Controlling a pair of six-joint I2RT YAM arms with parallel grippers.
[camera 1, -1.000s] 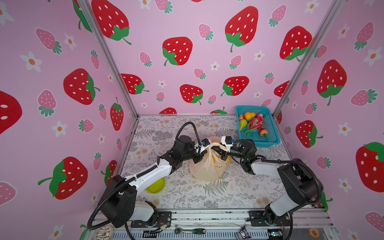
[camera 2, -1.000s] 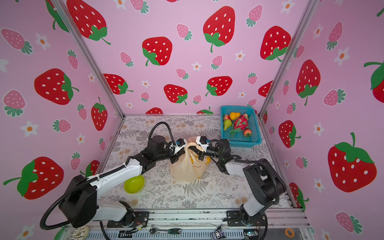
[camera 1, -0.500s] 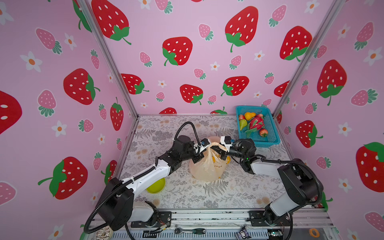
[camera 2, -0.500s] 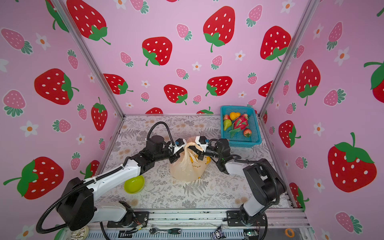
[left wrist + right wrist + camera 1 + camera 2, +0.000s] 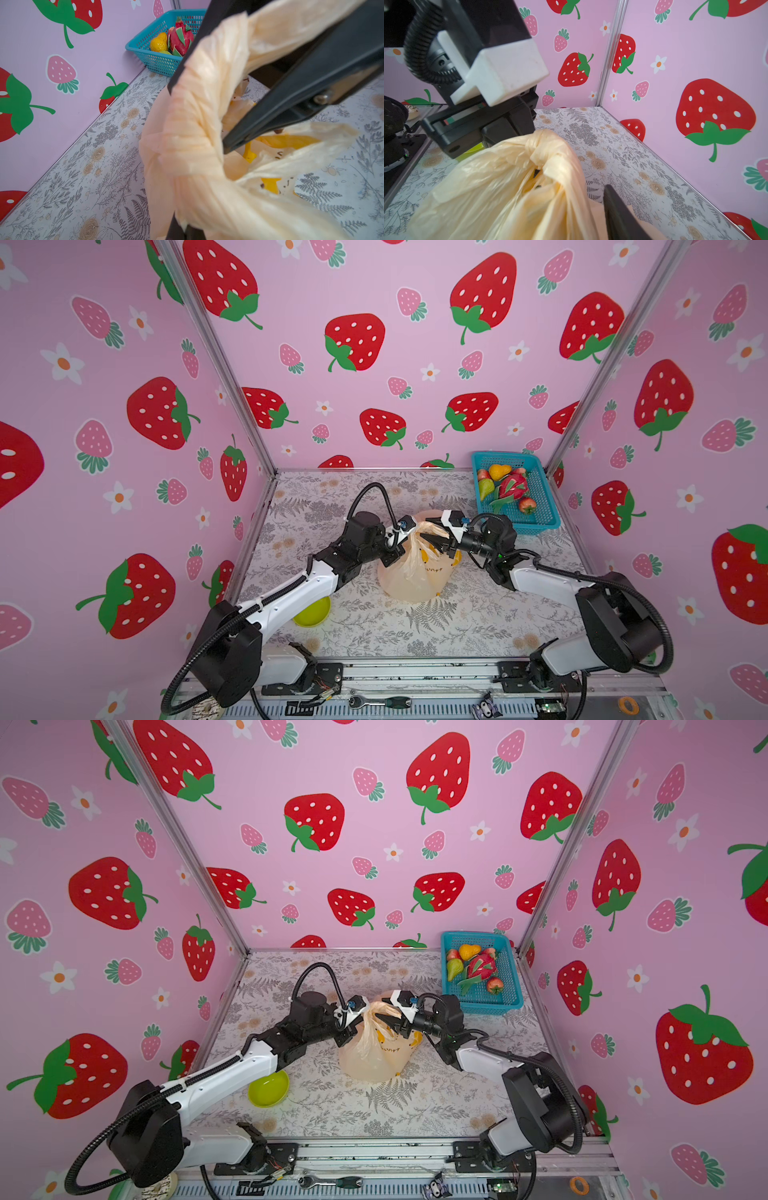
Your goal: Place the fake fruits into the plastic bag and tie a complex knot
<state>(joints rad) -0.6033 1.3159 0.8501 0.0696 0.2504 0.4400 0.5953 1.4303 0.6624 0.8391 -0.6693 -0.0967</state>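
The plastic bag stands mid-table, its handles twisted into a loop with a knot on top. My left gripper is shut on a handle strand at the bag's top. My right gripper stands open; one finger shows beside the bag, and the twisted handle runs between its jaws. Yellow shows through the bag. The other fake fruits lie in the basket: an orange pear, a green pear, a dragon fruit and a red apple.
A teal mesh basket sits at the back right corner against the wall. A lime green bowl lies under my left forearm. Strawberry-print walls close in three sides.
My right gripper has opened from shut on the bag handle. The left gripper has closed fully on its strand. Both arms have barely moved.
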